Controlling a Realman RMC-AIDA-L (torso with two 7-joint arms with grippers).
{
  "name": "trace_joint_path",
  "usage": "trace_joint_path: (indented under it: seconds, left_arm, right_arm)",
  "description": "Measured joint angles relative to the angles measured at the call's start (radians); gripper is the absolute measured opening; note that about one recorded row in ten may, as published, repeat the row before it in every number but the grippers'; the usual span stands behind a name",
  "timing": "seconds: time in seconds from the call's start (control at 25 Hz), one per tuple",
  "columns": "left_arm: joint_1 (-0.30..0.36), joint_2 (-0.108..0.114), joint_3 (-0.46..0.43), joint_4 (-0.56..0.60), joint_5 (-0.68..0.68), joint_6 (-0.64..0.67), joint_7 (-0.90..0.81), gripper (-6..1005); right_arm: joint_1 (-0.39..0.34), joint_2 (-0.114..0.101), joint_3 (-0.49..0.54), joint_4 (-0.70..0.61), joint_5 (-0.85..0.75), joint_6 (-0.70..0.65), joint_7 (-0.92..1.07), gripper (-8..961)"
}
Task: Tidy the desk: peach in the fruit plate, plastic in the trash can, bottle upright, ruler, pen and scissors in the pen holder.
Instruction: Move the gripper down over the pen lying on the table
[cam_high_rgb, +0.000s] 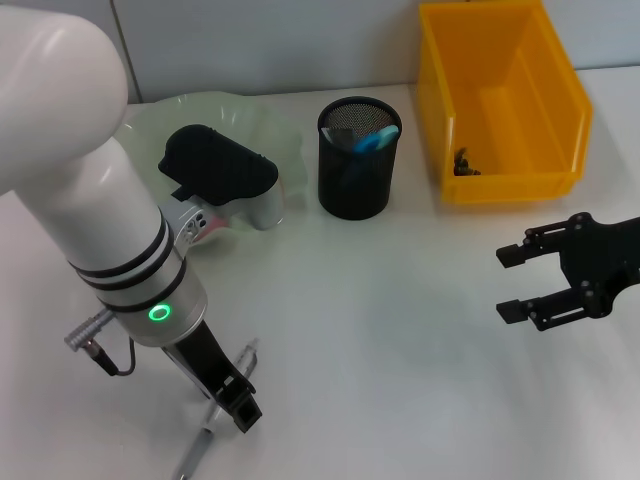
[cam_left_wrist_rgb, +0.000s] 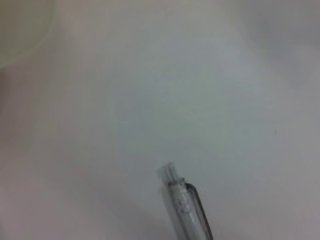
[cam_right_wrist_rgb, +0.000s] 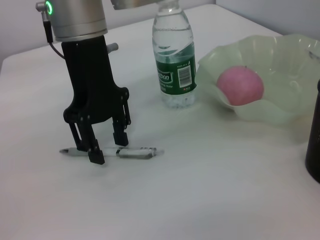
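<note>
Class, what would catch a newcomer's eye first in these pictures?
The left gripper straddles a clear pen lying flat on the table's near left part. Behind it a bottle stands upright beside a pale green plate holding a pink peach. At the far right sits a yellow bin, with the open right gripper hovering before it.

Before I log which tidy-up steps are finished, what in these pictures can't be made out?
- Pen holder contents: head view shows only blue tips above the rim; mesh wall hides the rest.
- Trash can: a small dark scrap inside, too small to identify.
- Bottle: cap cut off by the edge in the right wrist view; hidden behind the left arm in the head view.
- Pen: whether the left gripper touches it is unclear.
</note>
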Motion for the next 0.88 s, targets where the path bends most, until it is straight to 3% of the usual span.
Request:
trace_joint_path:
  seconds: [0.88]
  left_arm:
    - [0.01,0.0,0.013,-0.002,0.0,-0.015,0.0,534]
  right_arm:
    - [-0.011,0.002,0.001,-0.015,0.0,-0.003,0.0,745]
